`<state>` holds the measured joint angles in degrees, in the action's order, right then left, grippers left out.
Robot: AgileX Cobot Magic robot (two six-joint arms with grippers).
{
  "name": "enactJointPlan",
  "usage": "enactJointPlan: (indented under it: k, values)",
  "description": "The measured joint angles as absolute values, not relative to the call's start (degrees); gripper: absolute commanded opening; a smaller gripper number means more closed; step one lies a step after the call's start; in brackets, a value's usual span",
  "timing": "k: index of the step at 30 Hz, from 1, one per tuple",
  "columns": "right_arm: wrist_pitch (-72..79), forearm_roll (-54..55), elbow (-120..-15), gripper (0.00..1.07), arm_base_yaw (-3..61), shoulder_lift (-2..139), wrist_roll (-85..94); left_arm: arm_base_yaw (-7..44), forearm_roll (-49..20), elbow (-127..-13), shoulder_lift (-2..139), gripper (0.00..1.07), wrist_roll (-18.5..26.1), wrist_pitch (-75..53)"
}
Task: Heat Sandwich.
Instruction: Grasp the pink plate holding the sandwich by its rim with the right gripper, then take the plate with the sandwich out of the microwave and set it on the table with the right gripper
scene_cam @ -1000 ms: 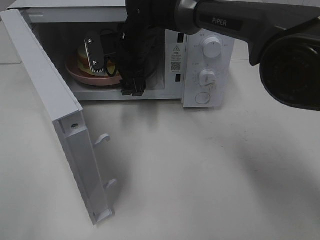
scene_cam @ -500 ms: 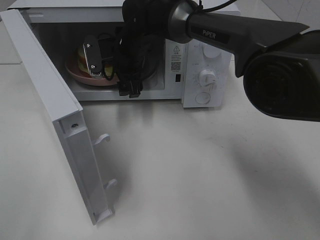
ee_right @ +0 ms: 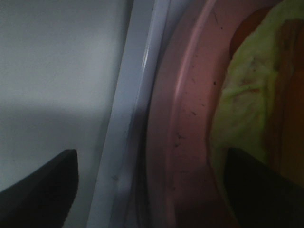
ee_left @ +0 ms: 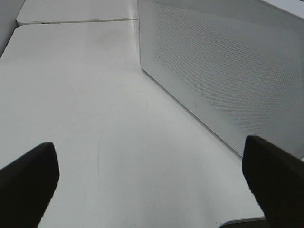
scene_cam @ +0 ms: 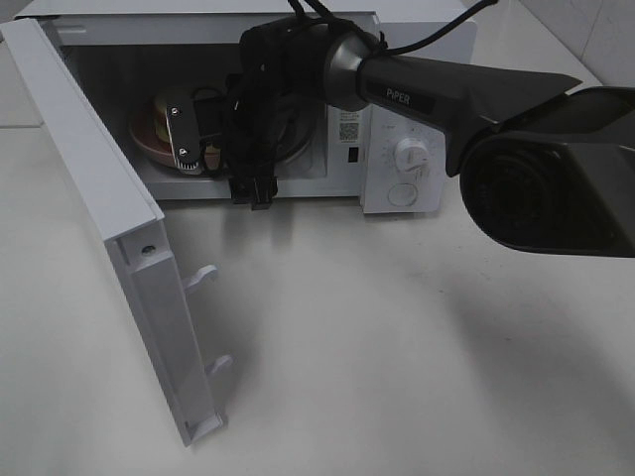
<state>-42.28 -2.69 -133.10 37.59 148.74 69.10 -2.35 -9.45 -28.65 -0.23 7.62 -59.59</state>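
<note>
The sandwich (scene_cam: 164,105) lies on a round pink plate (scene_cam: 147,146) inside the open microwave (scene_cam: 412,109). My right gripper (scene_cam: 196,151) reaches into the cavity at the plate's near rim. In the right wrist view the sandwich (ee_right: 249,95) shows green filling and an orange crust on the plate (ee_right: 183,123). The right gripper (ee_right: 152,190) is open, its dark fingertips (ee_right: 40,185) wide apart on either side of the plate's rim. My left gripper (ee_left: 152,185) is open and empty over the table beside the microwave's perforated white wall (ee_left: 223,71). It does not show in the exterior view.
The microwave door (scene_cam: 119,248) swings out to the front left, with two latch hooks (scene_cam: 203,276) on its edge. The control knobs (scene_cam: 412,154) are on the right of the microwave's front. The right arm (scene_cam: 446,94) crosses in front of the microwave.
The right gripper has drawn back a little toward the front of the cavity and its arm has swung left. The plate and sandwich stay inside.
</note>
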Motion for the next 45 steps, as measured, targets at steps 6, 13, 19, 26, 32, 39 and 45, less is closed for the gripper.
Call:
enactJointPlan:
  k: [6,13,19,26,32,39,45]
  values:
    - [-42.2,-2.1,-133.2,0.7,37.6,148.7,69.0,-2.3,-9.5,-28.6,-0.2,1.01,7.6,-59.6]
    - [-42.6,-1.5,-133.2,0.21,37.6,148.7,66.9,-2.3,-9.5,-28.6,-0.2,1.01,7.6,-59.6]
    - [-43.4,-1.3,-133.4,0.0,38.2,148.1,66.8,-2.3,-9.5,-28.6,-0.2,1.01,7.6,-59.6]
    - [-43.7,-1.6,-133.4,0.01,38.2,148.0,67.2,-2.3,-9.5,-28.6,-0.2,1.01,7.6,-59.6]
    - [-44.6,-1.7,-133.4,0.01,38.2,147.8,67.6,-2.3,-9.5,-28.6,-0.2,1.01,7.6,-59.6]
    - [-46.2,-1.7,-133.2,0.0,38.2,146.9,69.7,-2.3,-9.5,-28.6,-0.2,1.01,7.6,-59.6]
    - [-44.5,-1.6,-127.4,0.0,38.0,143.2,73.7,-2.3,-9.5,-28.6,-0.2,1.01,7.6,-59.6]
